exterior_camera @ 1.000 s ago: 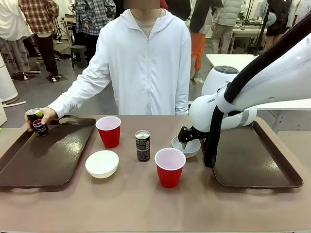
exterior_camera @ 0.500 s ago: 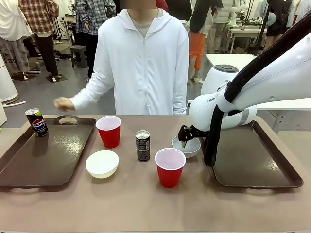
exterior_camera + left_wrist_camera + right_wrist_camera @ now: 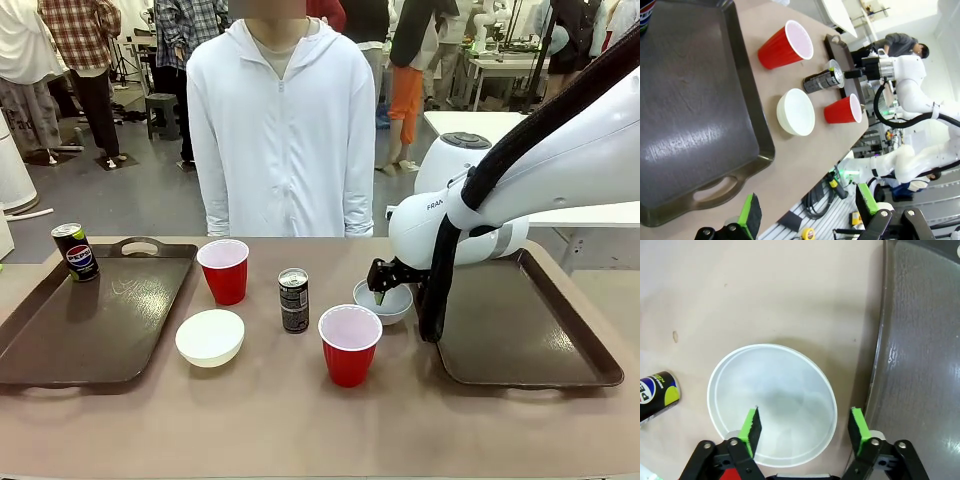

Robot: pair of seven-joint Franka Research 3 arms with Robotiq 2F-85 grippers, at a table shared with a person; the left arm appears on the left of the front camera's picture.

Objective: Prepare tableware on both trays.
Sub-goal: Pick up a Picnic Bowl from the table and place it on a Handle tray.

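My right gripper (image 3: 379, 287) hangs over the pale grey-white bowl (image 3: 384, 303) beside the right tray (image 3: 520, 325). In the right wrist view the gripper (image 3: 804, 416) straddles the bowl's (image 3: 771, 390) near rim, one pad inside and one outside, with a gap to the rim on both sides. My left gripper (image 3: 808, 204) stands open above the left tray's (image 3: 690, 125) handle end, holding nothing. One can (image 3: 75, 251) stands on the left tray (image 3: 90, 325). Between the trays stand two red cups (image 3: 224, 270) (image 3: 349, 344), the cream-white bowl (image 3: 210, 337) and another can (image 3: 293, 300).
A person in a white hoodie (image 3: 280, 130) stands at the far edge with both arms down. The right tray (image 3: 925, 340) lies close beside the bowl. Bare tabletop (image 3: 300, 420) runs along the near edge.
The person let go of the can on the left tray, pulled the hand back and now stands upright. My right gripper stays over the grey-white bowl.
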